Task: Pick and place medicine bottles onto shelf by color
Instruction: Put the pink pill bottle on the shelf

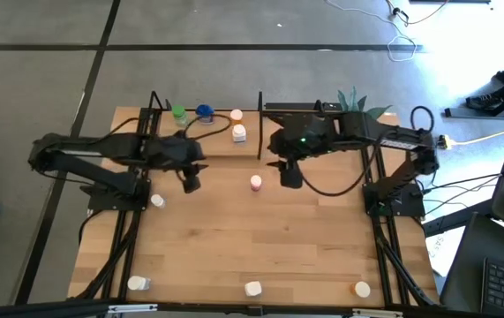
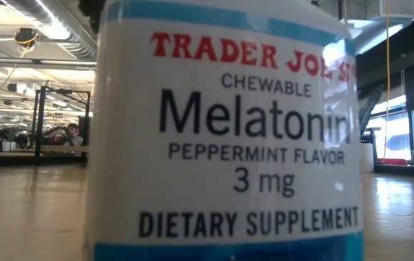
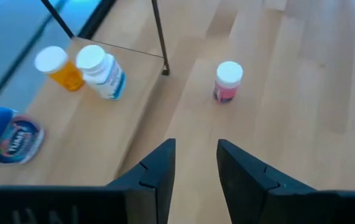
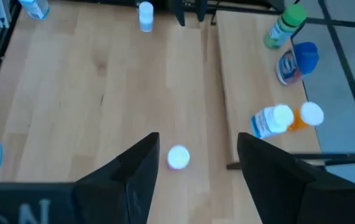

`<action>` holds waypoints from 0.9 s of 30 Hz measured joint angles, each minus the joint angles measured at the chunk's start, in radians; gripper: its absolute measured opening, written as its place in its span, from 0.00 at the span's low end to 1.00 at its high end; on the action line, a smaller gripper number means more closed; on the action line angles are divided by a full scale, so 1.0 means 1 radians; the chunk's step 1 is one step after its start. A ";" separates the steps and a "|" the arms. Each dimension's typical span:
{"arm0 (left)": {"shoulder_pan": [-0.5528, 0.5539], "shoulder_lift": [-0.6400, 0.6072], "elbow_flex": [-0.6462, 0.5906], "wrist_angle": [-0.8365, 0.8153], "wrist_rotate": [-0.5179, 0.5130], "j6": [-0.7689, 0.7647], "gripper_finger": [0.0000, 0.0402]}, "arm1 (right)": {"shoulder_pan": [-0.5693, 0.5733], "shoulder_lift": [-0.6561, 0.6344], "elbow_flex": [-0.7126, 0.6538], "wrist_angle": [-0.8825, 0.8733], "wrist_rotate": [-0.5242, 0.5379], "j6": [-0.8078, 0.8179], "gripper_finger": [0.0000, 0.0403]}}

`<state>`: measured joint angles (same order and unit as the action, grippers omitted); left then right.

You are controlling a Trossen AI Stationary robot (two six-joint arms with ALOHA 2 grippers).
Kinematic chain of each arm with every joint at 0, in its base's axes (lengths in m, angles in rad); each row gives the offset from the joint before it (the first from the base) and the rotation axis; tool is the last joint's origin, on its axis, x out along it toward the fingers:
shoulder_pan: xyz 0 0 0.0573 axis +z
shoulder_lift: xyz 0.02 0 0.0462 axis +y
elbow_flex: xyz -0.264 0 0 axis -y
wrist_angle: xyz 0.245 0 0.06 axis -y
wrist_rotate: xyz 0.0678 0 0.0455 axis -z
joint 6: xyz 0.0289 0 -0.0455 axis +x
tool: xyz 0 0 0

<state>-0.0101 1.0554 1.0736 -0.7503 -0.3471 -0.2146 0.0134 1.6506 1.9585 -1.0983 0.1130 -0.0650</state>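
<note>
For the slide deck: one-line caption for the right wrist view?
Open right gripper above pink bottle on table.

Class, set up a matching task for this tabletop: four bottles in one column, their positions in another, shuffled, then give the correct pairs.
Things:
1. green bottle
2. pink bottle
3. orange bottle
4. Melatonin bottle

Places:
A. near table edge, right-hand side
B. open table between the two end effectors
C. filling the low view
D. on the shelf, beside the blue bottle

Pairs: 1-D, 2-B, 3-A, 4-C
</note>
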 joint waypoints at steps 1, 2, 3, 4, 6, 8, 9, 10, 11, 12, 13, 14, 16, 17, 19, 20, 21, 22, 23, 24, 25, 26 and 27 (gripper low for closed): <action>0.007 0.035 0.029 -0.010 0.011 -0.015 0.28 | -0.005 -0.025 -0.029 0.005 -0.002 -0.006 0.54; 0.014 0.067 0.055 -0.015 0.023 -0.023 0.28 | -0.010 -0.055 -0.065 0.012 -0.007 -0.011 0.54; 0.020 0.099 0.079 -0.026 0.037 -0.035 0.28 | -0.015 -0.086 -0.100 0.015 -0.014 -0.010 0.54; 0.024 0.127 0.100 -0.035 0.049 -0.049 0.28 | -0.020 -0.123 -0.141 0.022 -0.020 0.002 0.54; 0.030 0.176 0.138 -0.042 0.084 -0.086 0.28 | -0.020 -0.199 -0.233 0.067 -0.021 0.030 0.54; 0.034 0.224 0.170 -0.042 0.119 -0.107 0.28 | -0.020 -0.279 -0.330 0.151 -0.025 0.031 0.54; 0.034 0.246 0.184 -0.044 0.135 -0.117 0.28 | -0.019 -0.316 -0.374 0.214 -0.031 0.031 0.54; 0.034 0.269 0.201 -0.046 0.154 -0.122 0.28 | -0.018 -0.348 -0.412 0.273 -0.041 0.029 0.54; 0.034 0.290 0.219 -0.045 0.170 -0.123 0.28 | -0.016 -0.379 -0.449 0.325 -0.062 0.024 0.54; 0.034 0.309 0.234 -0.044 0.176 -0.120 0.28 | -0.016 -0.406 -0.483 0.365 -0.087 0.009 0.54; 0.034 0.330 0.250 -0.048 0.182 -0.120 0.28 | -0.016 -0.427 -0.514 0.401 -0.108 -0.002 0.54; 0.034 0.352 0.265 -0.052 0.181 -0.120 0.28 | -0.016 -0.445 -0.543 0.433 -0.129 -0.016 0.54; 0.034 0.398 0.292 -0.052 0.181 -0.134 0.28 | -0.016 -0.475 -0.595 0.492 -0.157 -0.032 0.54; 0.037 0.421 0.306 -0.058 0.182 -0.147 0.28 | -0.016 -0.486 -0.617 0.514 -0.168 -0.047 0.54; 0.044 0.462 0.336 -0.078 0.182 -0.165 0.28 | -0.016 -0.502 -0.653 0.546 -0.182 -0.072 0.54; 0.048 0.482 0.349 -0.088 0.182 -0.177 0.28 | -0.016 -0.507 -0.669 0.560 -0.198 -0.080 0.54; 0.052 0.499 0.359 -0.096 0.182 -0.192 0.28 | -0.016 -0.510 -0.681 0.570 -0.211 -0.095 0.54; 0.056 0.517 0.368 -0.104 0.182 -0.206 0.28 | -0.016 -0.511 -0.690 0.576 -0.225 -0.099 0.54; 0.059 0.534 0.375 -0.106 0.183 -0.223 0.28 | -0.016 -0.512 -0.696 0.584 -0.237 -0.102 0.54; 0.059 0.550 0.382 -0.105 0.192 -0.236 0.28 | -0.016 -0.513 -0.700 0.592 -0.249 -0.106 0.54; 0.060 0.563 0.388 -0.104 0.209 -0.251 0.28 | -0.016 -0.514 -0.704 0.596 -0.261 -0.117 0.54; 0.061 0.573 0.392 -0.104 0.230 -0.262 0.28 | -0.016 -0.514 -0.705 0.594 -0.279 -0.129 0.54; 0.063 0.583 0.397 -0.104 0.253 -0.275 0.28 | -0.016 -0.514 -0.705 0.592 -0.301 -0.147 0.54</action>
<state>0.0530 1.6382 1.4701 -0.8544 -0.0941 -0.4895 -0.0025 1.1370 1.2535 -0.5059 -0.1877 -0.2121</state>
